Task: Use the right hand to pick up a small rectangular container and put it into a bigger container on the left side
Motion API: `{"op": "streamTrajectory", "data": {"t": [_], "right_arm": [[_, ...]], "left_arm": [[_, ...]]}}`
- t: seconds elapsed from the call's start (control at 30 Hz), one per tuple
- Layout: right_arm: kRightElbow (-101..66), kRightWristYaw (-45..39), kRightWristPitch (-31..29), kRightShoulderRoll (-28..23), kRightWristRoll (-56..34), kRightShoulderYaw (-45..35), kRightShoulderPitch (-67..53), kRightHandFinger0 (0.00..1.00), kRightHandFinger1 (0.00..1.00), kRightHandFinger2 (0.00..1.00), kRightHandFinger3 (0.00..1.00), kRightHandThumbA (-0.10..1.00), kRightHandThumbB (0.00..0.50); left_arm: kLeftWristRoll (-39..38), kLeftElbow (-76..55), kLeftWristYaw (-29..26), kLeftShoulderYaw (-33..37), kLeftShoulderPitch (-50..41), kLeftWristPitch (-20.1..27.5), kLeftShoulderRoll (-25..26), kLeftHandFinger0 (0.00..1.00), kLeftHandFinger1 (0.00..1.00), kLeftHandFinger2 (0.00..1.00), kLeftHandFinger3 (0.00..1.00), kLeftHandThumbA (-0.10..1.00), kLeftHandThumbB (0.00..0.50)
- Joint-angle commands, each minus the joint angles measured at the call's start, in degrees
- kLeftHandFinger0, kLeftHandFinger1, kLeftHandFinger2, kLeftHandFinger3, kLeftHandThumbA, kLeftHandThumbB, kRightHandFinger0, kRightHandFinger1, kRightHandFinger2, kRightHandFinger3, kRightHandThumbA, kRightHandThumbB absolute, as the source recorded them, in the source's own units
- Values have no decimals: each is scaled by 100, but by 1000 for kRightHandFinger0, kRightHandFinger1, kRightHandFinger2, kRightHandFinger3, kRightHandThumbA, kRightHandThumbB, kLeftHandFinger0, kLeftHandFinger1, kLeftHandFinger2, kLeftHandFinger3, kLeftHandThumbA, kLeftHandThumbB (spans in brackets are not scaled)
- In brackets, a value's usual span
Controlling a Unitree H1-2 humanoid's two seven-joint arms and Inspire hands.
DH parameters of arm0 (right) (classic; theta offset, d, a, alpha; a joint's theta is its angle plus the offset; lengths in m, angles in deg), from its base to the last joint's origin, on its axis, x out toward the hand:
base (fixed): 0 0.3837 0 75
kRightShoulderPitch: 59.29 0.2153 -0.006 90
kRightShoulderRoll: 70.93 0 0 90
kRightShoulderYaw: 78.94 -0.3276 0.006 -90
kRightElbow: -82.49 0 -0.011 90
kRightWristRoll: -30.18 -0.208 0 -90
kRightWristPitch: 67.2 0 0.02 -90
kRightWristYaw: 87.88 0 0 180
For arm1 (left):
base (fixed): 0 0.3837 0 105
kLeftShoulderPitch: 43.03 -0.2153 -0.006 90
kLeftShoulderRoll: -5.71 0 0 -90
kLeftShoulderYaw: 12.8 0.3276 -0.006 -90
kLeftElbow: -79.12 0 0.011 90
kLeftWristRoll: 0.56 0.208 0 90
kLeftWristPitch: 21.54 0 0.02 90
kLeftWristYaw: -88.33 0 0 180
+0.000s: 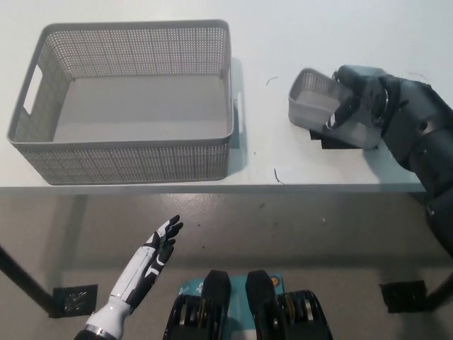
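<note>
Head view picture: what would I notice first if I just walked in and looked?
Probably the black right hand at the right of the white table, its fingers wrapped around a small gray basket that sits tilted. Next, the big gray basket filling the table's left side, with nothing inside it. The white left hand rests low at the lower left, below the table's edge, fingers spread.
</note>
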State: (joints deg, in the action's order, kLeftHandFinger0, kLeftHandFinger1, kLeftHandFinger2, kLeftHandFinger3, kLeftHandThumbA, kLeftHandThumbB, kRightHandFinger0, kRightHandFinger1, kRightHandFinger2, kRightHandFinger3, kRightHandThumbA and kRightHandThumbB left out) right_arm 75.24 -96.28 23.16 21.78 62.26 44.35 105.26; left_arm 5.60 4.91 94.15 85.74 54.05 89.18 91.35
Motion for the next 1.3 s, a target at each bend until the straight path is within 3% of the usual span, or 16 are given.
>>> {"op": "streamTrajectory", "data": {"t": [0.0, 0.13, 0.23, 0.3, 0.37, 0.4, 0.43, 0.5, 0.63, 0.7, 0.8, 0.9, 1.0, 1.1, 1.23, 1.27], "right_arm": [[-368, 1401, -874, -442, -224, -409, 1191, 98, 505, 840, 846, -100, 164], [-504, 1449, -1008, -513, -223, -583, 1623, 42, 492, 853, 958, -100, 151], [-714, 1288, -1030, -532, -231, -726, 1995, 0, 456, 804, 976, -100, 155], [-800, 1206, -1100, -527, -256, -803, 2109, 6, 472, 829, 1000, -100, 152], [-896, 1103, -1032, -473, -256, -862, 2230, 30, 478, 844, 972, -100, 146], [-909, 1141, -1117, -406, -214, -853, 2305, 6, 436, 810, 876, -100, 169], [-923, 1206, -1255, -376, -186, -853, 2313, 0, 415, 792, 842, -100, 182], [-981, 1207, -1159, -194, -115, -823, 2374, 0, 423, 815, 936, -100, 168], [-968, 1226, -1273, 134, -86, -788, 2419, 2, 444, 835, 989, -100, 185], [-912, 1305, -1262, 317, -58, -759, 2433, 30, 457, 820, 892, -100, 216], [-839, 1302, -1248, 750, -197, -863, 2446, 6, 430, 791, 759, -100, 202], [-715, 1372, -1199, 1119, -319, -996, 2452, 0, 423, 782, 761, -100, 207], [-635, 1552, -1305, 1407, -294, -997, 2409, 0, 438, 824, 842, -100, 218], [-498, 1559, -1085, 1766, -195, -902, 2406, 0, 400, 741, 715, -100, 226], [-317, 1511, -937, 2164, -61, -739, 2342, 0, 339, 699, 723, -100, 209], [-288, 1548, -941, 2224, -1, -670, 2306, 0, 319, 682, 650, -100, 213]], "left_arm": [[15, -100, 75, -42, 160, 253, 85, 1000, 1000, 1000, 1000, 1000, 302], [-4, -104, 83, -66, 208, 245, 115, 1000, 1000, 1000, 1000, 1000, 295], [-3, -109, 73, -72, 199, 242, 112, 1000, 1000, 1000, 1000, 1000, 290], [-4, -99, 79, -67, 205, 240, 112, 1000, 1000, 1000, 1000, 1000, 292], [45, -100, 58, -60, 208, 237, 113, 1000, 1000, 1000, 1000, 1000, 295], [38, -95, 60, -67, 221, 230, 118, 1000, 1000, 1000, 1000, 1000, 295], [35, -83, 58, -66, 222, 242, 113, 1000, 1000, 1000, 1000, 1000, 294], [-4, -87, 84, -65, 203, 222, 112, 1000, 1000, 1000, 1000, 1000, 287], [-5, -128, 86, -57, 157, 191, 103, 1000, 1000, 1000, 1000, 1000, 288], [36, -138, 74, -49, 147, 164, 111, 1000, 1000, 1000, 1000, 1000, 295], [-11, -178, 116, -30, 92, 145, 104, 1000, 1000, 1000, 1000, 1000, 302], [-18, -139, 164, 3, 137, 177, 109, 1000, 1000, 1000, 1000, 1000, 299], [71, -187, 166, 19, 158, 115, 128, 1000, 1000, 1000, 1000, 1000, 301], [61, -189, 185, 13, 176, 111, 130, 1000, 1000, 1000, 1000, 1000, 296], [-17, -158, 249, 18, 199, 137, 122, 1000, 1000, 1000, 1000, 1000, 290], [26, -192, 243, 23, 186, 115, 133, 1000, 1000, 1000, 1000, 1000, 290]]}}
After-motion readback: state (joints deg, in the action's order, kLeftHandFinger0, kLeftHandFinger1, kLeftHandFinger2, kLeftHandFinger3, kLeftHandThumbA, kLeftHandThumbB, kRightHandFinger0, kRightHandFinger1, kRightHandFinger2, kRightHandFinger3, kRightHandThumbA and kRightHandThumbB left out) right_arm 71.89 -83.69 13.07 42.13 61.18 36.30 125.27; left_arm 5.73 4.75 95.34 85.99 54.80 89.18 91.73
